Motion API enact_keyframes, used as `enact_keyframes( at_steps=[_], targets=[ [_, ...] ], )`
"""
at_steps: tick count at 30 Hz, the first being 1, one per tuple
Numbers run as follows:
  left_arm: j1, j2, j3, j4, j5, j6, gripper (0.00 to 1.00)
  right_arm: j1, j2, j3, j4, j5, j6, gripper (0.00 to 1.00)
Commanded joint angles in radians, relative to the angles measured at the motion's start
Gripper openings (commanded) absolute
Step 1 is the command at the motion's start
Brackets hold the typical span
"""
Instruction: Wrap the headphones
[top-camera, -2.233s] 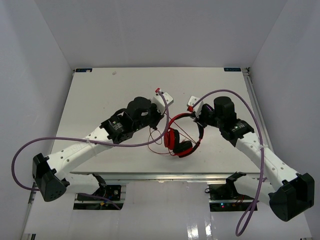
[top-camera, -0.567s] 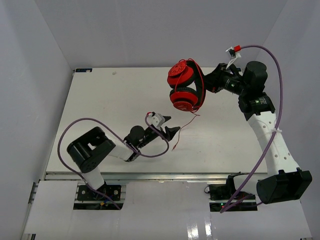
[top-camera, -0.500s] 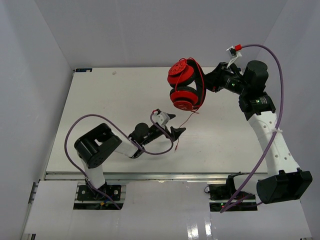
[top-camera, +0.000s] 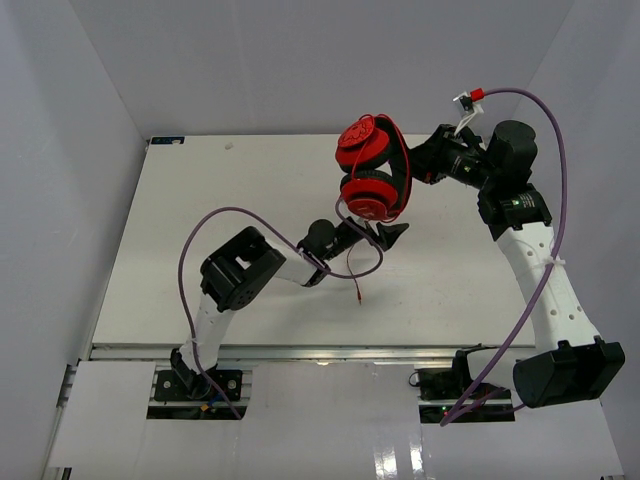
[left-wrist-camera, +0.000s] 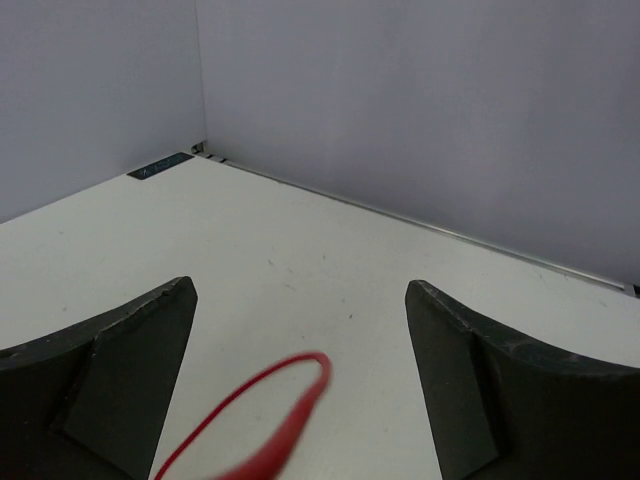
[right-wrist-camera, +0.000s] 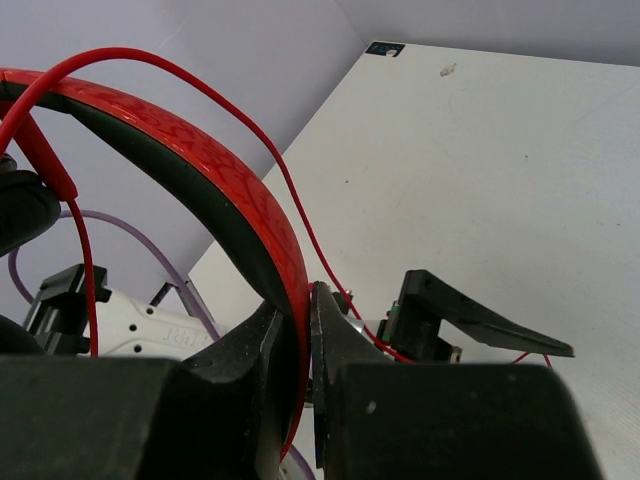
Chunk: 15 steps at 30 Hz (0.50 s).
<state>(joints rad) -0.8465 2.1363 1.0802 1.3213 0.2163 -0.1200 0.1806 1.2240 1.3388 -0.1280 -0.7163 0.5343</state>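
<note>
Pinching headphones (top-camera: 372, 180) by band in right gripper (top-camera: 416, 166) above far edge, close wide-open, empty left gripper (left-wrist-camera: 300, 300) squarely on cord (left-wrist-camera: 290, 410).

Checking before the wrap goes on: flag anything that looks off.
The headphones are held aloft, pinched by the headband in the right end effector. Their red cord hangs loose, not wound, plug dangling below; it passes between the open left end effector's fingers, ungripped.

Overhead view down, wrist views close (left seemingly low), sharing table (top-camera: 200, 230)
</note>
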Motion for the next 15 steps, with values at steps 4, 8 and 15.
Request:
enact_keyframes(
  at_steps=[4,8,15],
  targets=[
    [0.0,0.067,0.122,0.017,-0.044,-0.057,0.54,-0.002,-0.046,0.03,0.07,-0.025,0.052,0.08],
    [-0.002,0.018,-0.015,0.127,-0.023,-0.126,0.0,-0.012,-0.042,0.037,0.056,0.011,0.035,0.08],
    [-0.056,-0.079,-0.255,0.189,0.003,-0.198,0.0,-0.015,0.001,0.091,-0.035,0.247,-0.036,0.08]
  ],
)
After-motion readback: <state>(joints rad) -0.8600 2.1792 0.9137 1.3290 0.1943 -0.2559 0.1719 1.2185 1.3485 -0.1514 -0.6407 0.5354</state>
